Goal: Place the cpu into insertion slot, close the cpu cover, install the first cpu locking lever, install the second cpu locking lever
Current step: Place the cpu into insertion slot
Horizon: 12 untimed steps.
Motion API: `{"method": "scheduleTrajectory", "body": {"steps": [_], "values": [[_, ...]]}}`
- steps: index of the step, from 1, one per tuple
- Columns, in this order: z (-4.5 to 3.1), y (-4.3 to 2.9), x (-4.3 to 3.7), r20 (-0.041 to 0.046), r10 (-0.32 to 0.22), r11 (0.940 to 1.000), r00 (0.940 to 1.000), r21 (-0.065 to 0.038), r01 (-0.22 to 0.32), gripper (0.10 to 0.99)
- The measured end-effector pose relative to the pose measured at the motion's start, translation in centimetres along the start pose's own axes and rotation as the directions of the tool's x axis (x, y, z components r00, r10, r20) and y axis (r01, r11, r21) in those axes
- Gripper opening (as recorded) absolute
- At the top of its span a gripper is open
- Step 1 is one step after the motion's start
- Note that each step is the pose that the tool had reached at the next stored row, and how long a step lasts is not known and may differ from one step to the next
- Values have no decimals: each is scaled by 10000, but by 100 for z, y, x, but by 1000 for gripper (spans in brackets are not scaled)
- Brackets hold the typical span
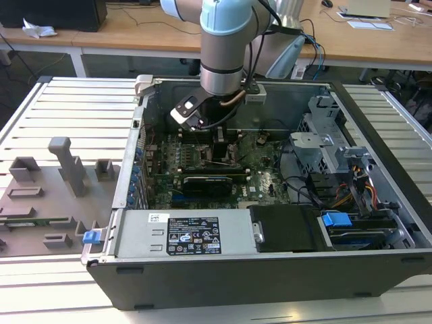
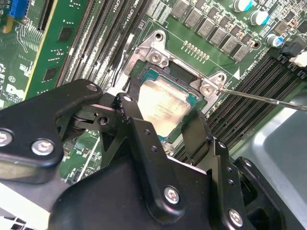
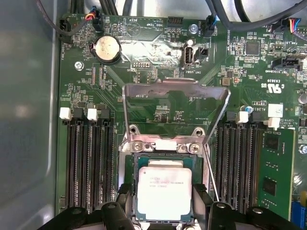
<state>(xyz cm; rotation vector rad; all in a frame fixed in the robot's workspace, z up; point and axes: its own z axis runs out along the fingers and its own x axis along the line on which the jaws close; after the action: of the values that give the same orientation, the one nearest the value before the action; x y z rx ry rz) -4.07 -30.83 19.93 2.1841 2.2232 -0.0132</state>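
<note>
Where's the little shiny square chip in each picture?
Exterior view: hidden beneath the arm, over the motherboard.
First wrist view: the cpu lies in the insertion slot, next to its silvery rim.
Second wrist view: cpu in that same slot.
Shared landmark: the rim's two screws, in both wrist views.

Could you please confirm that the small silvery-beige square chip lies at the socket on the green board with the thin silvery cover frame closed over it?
No: the thin silvery cover frame stands open, raised off the socket, as the first wrist view shows; the small silvery-beige square chip does lie there.
</note>
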Motion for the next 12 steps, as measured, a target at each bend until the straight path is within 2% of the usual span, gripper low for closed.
{"method": "scheduleTrajectory", "body": {"steps": [4,5,7,8,9,10,12], "values": [[-22,-4,0,-1,1,10000,10000,-1,-1,620],[-79,-3,-2,0,1,10000,10000,0,-1,620],[-100,-2,-2,-10,1,10000,10000,-1,-1,604],[-100,2,-2,-26,-1,10000,10000,-2,1,537],[-100,11,-2,-44,1,10000,10000,7,-1,537],[-101,17,-3,-55,0,10000,10000,18,0,412],[-101,24,-9,-118,0,10000,9999,33,0,294]]}}
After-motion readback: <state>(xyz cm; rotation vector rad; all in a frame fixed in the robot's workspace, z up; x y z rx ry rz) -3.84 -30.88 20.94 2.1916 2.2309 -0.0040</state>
